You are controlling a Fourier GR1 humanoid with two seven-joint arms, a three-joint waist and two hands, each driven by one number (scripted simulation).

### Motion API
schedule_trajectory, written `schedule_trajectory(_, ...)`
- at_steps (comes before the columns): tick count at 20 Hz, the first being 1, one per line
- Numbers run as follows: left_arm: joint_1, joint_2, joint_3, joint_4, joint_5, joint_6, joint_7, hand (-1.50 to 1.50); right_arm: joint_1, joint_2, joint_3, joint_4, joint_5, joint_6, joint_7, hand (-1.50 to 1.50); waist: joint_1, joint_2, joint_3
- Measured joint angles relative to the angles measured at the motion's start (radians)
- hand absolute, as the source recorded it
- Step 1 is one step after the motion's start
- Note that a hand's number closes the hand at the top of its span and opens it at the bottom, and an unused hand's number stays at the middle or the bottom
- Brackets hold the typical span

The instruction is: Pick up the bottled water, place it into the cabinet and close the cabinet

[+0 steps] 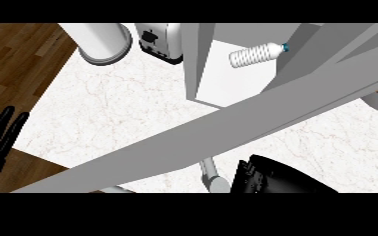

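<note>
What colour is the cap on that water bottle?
Blue-green; the cap shows at the bottle's right end in the head view.

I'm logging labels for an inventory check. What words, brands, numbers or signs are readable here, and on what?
None can be read. The bottled water lying in the cabinet shows only ridges and a blue cap, no label text. The toaster bears dark shapes on its side, no lettering. The paper towel roll is blank.

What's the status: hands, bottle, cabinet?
Left robot hand open, resting at left edge. Right robot hand low right, fingers unclear. Bottled water lying inside cabinet. Cabinet door swung across view, not yet shut.
</note>
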Motion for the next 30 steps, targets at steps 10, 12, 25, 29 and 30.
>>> schedule_trajectory(10,0.008,-0.003,0.014,0.039,0.008,-0.01,-0.001,-1.5,-0.384,0.221,-0.092,0.391,0.065,-0.197,0.156,1.5,-0.034,-0.01,0.012)
schedule_trajectory(12,0.013,-0.005,0.021,0.049,0.009,-0.011,-0.004,-1.5,-0.465,0.249,-0.12,0.473,0.093,-0.252,0.153,1.5,-0.044,-0.013,0.013)
schedule_trajectory(25,0.041,-0.019,0.046,0.067,0.02,-0.04,-0.026,-1.5,-0.686,0.3,-0.15,0.78,0.075,-0.531,0.1,-1.5,-0.088,-0.033,0.019)
schedule_trajectory(29,0.046,-0.029,0.046,0.071,0.016,-0.044,-0.034,-1.5,-0.706,0.3,-0.135,0.81,0.025,-0.603,0.078,-1.5,-0.094,-0.037,0.018)
schedule_trajectory(30,0.051,-0.029,0.048,0.072,0.015,-0.048,-0.035,-1.5,-0.712,0.3,-0.133,0.818,0.014,-0.616,0.073,-1.5,-0.096,-0.038,0.018)
